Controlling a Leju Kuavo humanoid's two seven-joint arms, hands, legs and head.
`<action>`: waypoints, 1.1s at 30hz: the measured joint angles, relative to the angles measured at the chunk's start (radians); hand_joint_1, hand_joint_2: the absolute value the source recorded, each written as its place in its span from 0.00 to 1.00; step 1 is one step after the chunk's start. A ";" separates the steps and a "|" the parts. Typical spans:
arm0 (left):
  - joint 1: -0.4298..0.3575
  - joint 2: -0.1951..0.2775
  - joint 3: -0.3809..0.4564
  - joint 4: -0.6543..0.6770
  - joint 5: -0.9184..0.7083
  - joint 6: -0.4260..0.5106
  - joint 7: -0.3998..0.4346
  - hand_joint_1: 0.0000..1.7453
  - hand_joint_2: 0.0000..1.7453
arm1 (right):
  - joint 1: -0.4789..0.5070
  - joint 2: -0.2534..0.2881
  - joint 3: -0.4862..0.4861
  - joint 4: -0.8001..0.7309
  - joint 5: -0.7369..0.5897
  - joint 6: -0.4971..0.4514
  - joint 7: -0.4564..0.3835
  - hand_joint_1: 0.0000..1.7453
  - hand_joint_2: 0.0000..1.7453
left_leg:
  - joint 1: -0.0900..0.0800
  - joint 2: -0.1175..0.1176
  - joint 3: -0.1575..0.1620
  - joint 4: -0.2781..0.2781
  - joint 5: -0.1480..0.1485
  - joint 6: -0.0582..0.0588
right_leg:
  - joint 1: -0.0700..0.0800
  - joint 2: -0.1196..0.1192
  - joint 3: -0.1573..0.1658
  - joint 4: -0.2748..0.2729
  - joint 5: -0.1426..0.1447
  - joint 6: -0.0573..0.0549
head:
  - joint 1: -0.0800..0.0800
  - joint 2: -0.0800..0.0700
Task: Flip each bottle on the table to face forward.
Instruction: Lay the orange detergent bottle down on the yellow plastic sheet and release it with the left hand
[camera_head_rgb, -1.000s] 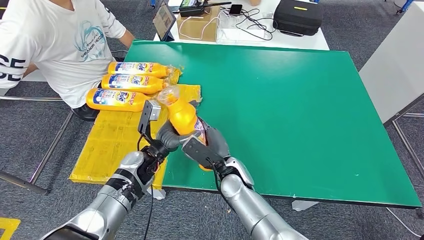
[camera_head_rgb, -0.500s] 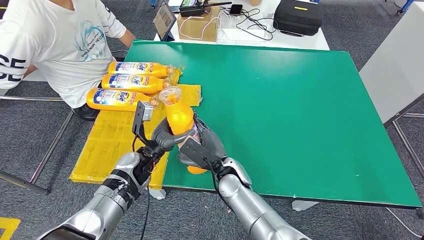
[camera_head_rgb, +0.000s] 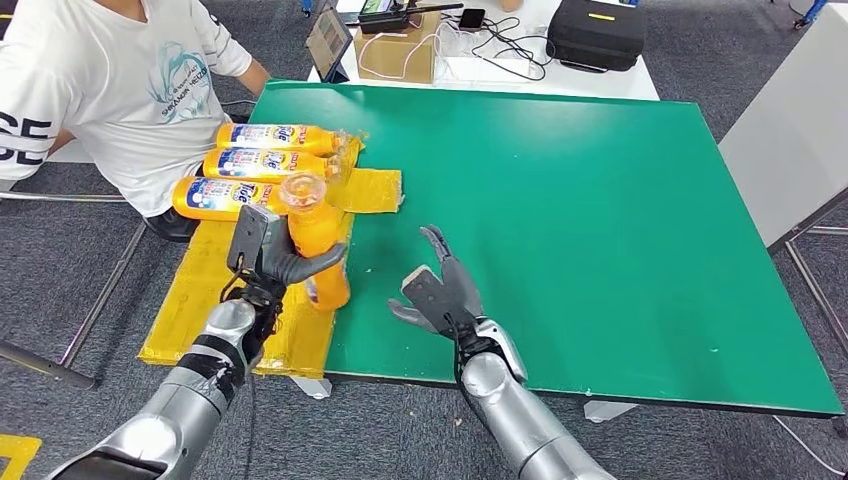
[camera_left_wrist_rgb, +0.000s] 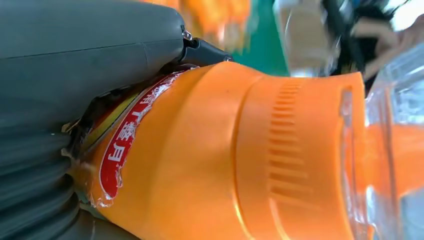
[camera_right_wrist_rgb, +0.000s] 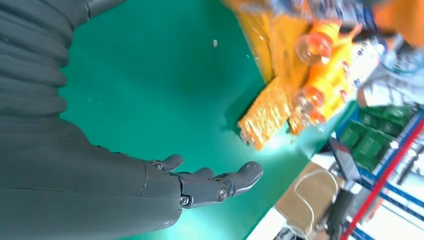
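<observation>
Your left robot hand (camera_head_rgb: 268, 262) grips an orange bottle (camera_head_rgb: 312, 240) upright above the table's (camera_head_rgb: 600, 200) near-left corner. Your right robot hand (camera_head_rgb: 440, 292) hangs open with spread fingers, just inside the near edge.

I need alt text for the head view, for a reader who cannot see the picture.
The robot's left hand holds an orange bottle upright over a yellow mat at the left edge of a green table, while its right hand hovers open nearby. Three more bottles lie beyond it, beside a seated person.
</observation>
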 joint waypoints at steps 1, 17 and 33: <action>-0.006 0.013 0.004 0.001 -0.071 0.031 -0.012 1.00 1.00 | 0.011 -0.007 -0.012 -0.023 -0.007 0.000 -0.005 0.00 1.00 | 0.000 -0.001 0.000 0.000 0.000 0.000 | 0.000 0.000 0.000 0.000 0.000 0.000 | 0.000 0.000; -0.097 0.121 0.010 0.064 -0.628 0.252 0.001 1.00 1.00 | 0.101 -0.066 -0.140 -0.226 -0.046 0.045 -0.032 0.00 1.00 | 0.000 0.001 0.000 0.000 0.000 0.000 | 0.000 0.000 0.000 0.000 0.000 0.000 | 0.000 0.000; -0.151 0.184 -0.138 0.238 -0.987 0.293 0.050 1.00 1.00 | 0.087 -0.068 -0.152 -0.236 -0.054 0.089 -0.032 0.00 1.00 | 0.000 0.001 -0.001 0.000 0.000 0.000 | 0.000 0.001 0.000 0.000 0.000 0.000 | 0.000 0.000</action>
